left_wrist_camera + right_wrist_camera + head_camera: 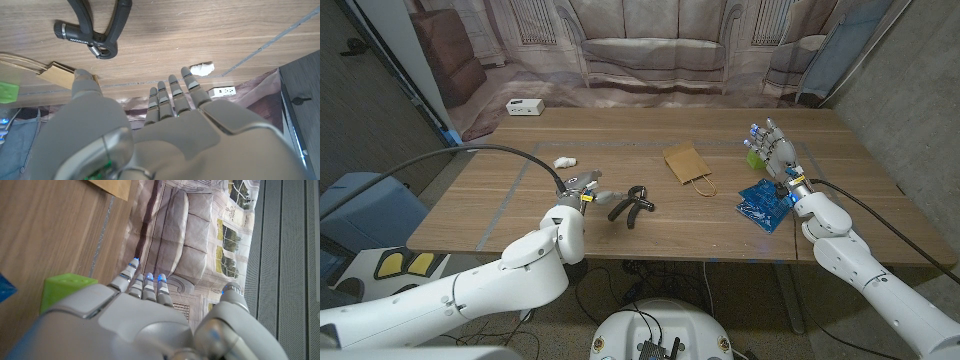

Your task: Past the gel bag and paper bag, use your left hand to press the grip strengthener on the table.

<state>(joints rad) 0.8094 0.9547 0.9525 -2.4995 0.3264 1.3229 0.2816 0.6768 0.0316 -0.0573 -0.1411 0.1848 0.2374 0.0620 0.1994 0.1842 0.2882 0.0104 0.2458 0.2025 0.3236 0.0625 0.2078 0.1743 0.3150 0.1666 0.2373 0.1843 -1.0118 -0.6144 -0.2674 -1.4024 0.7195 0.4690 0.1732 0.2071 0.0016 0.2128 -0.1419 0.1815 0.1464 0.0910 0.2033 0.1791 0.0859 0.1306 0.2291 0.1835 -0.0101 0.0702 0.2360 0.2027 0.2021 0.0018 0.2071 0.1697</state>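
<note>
— Where was your left hand (582, 188)?
— Fingers apart, empty, just beside the grip strengthener (631, 203) on the table (520, 215).
— Your right hand (775, 148)?
— Spread, empty, beyond the gel bag (764, 204), right of the paper bag (686, 160).

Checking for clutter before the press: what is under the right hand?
The right hand is raised with fingers apart. Beneath and beside it lie a blue gel bag and a green block on the table. Whatever the palm covers cannot be seen.
</note>
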